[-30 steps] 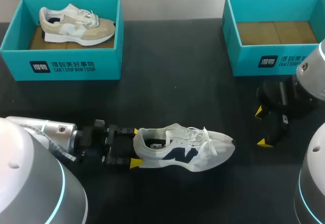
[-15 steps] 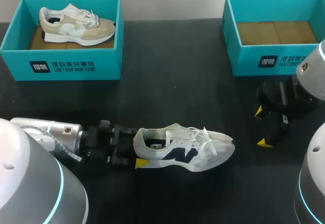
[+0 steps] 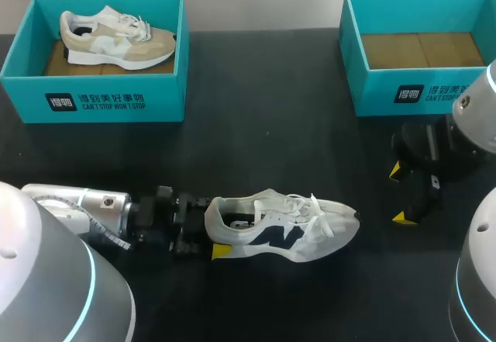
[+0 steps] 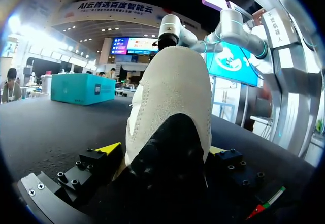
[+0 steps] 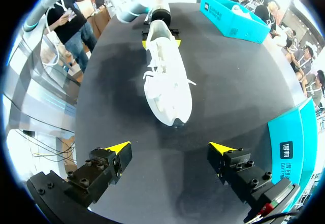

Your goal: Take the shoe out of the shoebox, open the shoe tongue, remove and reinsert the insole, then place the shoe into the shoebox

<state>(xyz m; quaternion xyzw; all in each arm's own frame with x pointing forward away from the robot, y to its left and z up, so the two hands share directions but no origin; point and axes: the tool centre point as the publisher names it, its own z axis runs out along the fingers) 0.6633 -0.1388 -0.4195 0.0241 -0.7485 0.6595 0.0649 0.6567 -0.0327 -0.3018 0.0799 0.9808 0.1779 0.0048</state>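
—Head view: the white low-top sneaker with a navy side mark [image 3: 287, 227] stands upright on the black table [image 3: 263, 140], toe toward my right arm, well apart from both boxes.
—And the left pincer [image 3: 217, 227]?
—Right at the heel, wrapped around it! Clamped or only hugging? Left wrist view shows it open, not clamped.
—Right pincer [image 3: 399, 195]?
—Yellow tips spread wide, hanging over the table just in front of the open teal cardboard shoebox [image 3: 387, 90], brown floor showing.
—Far left corner?
—A second teal shoebox [image 3: 101, 101], with a beige-and-white sneaker [image 3: 116, 38] lying inside.
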